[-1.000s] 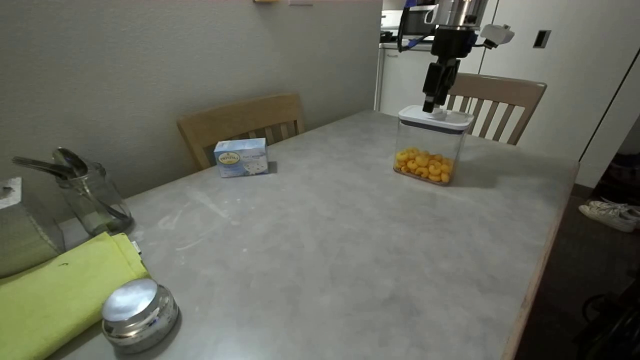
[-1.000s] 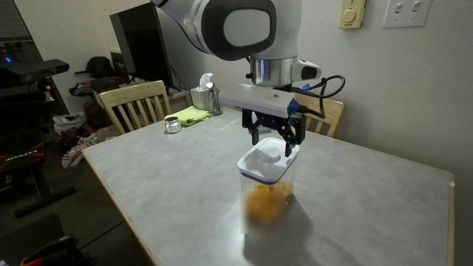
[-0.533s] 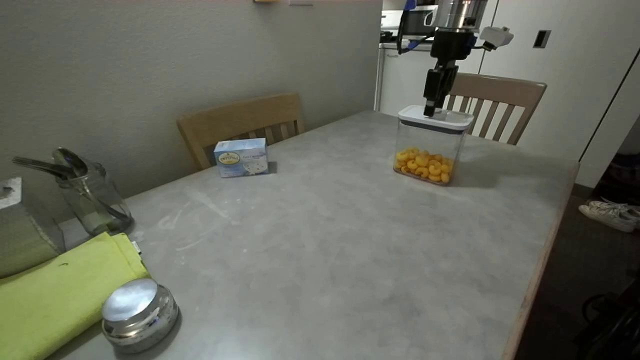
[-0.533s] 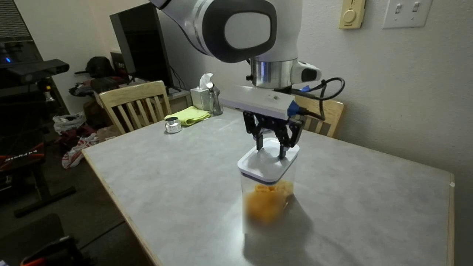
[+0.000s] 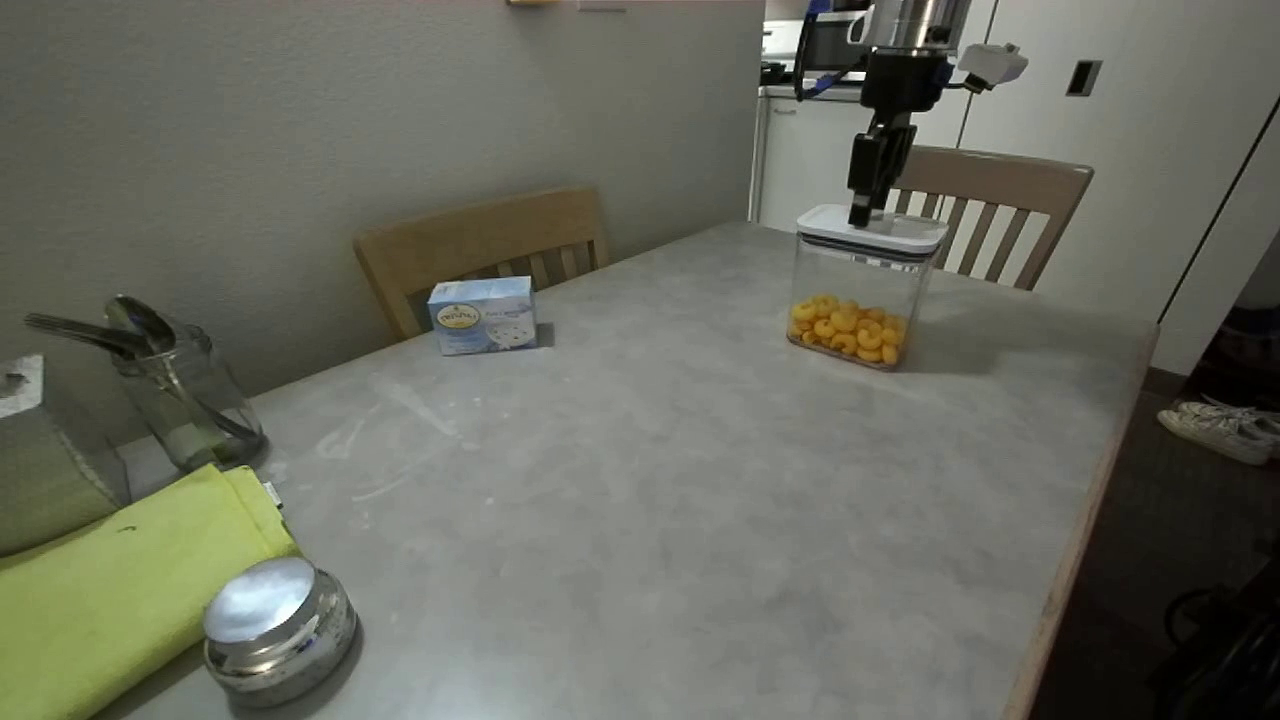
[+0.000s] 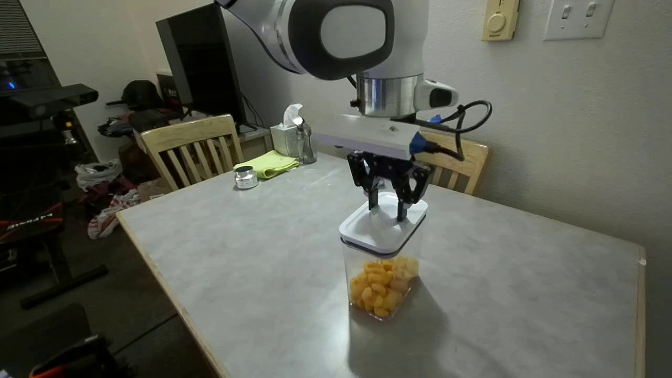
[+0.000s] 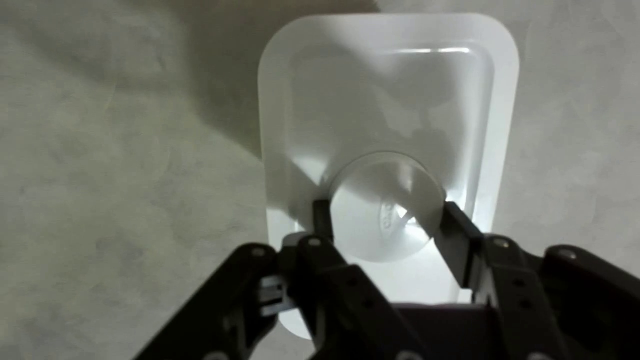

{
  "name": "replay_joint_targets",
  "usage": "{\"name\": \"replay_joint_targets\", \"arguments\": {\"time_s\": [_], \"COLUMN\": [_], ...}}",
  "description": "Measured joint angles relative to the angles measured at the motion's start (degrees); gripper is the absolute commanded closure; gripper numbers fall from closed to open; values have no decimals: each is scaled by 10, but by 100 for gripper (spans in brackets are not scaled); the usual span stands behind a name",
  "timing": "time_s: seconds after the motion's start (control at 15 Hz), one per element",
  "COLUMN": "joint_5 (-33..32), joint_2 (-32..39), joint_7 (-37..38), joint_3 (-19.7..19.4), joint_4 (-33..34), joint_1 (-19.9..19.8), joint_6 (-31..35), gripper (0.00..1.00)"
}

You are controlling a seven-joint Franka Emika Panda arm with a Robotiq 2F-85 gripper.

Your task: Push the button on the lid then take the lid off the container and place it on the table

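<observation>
The container [image 5: 862,325] is a clear box with orange pieces in its lower part, standing upright on the grey table [image 5: 640,480]; it also shows in an exterior view [image 6: 380,286]. The white lid [image 6: 370,231] sits slightly raised on its top, with the grey seal partly exposed under the rim [image 5: 915,236]. My gripper [image 6: 387,209] points down from above, its two black fingers shut on either side of the raised round button [image 7: 382,205] in the middle of the lid. The wrist view shows both fingertips touching the button's sides.
A blue-white box [image 5: 483,316] stands by the wall edge. A round silver tin [image 5: 280,630], a yellow-green cloth [image 5: 140,590], a glass jar with cutlery [image 5: 195,400] and a tissue box [image 5: 50,460] are at the table's far end. Chairs [image 6: 194,152] stand around the table.
My gripper has gone down, closed its fingers onto the button, then risen slightly. The lid has come up a little with it, while the container's base has stayed nearly in place.
</observation>
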Motion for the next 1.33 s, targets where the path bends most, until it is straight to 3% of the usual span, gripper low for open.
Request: {"name": "replay_joint_targets", "arguments": {"time_s": [0.67,1.33], "joint_5": [-17,-20], "joint_2": [-45,66], "joint_7": [35,39], "joint_3": [4,32], "joint_4": [68,180], "joint_1": [30,74], "joint_6": [-47,-68], "gripper": [71,71]}}
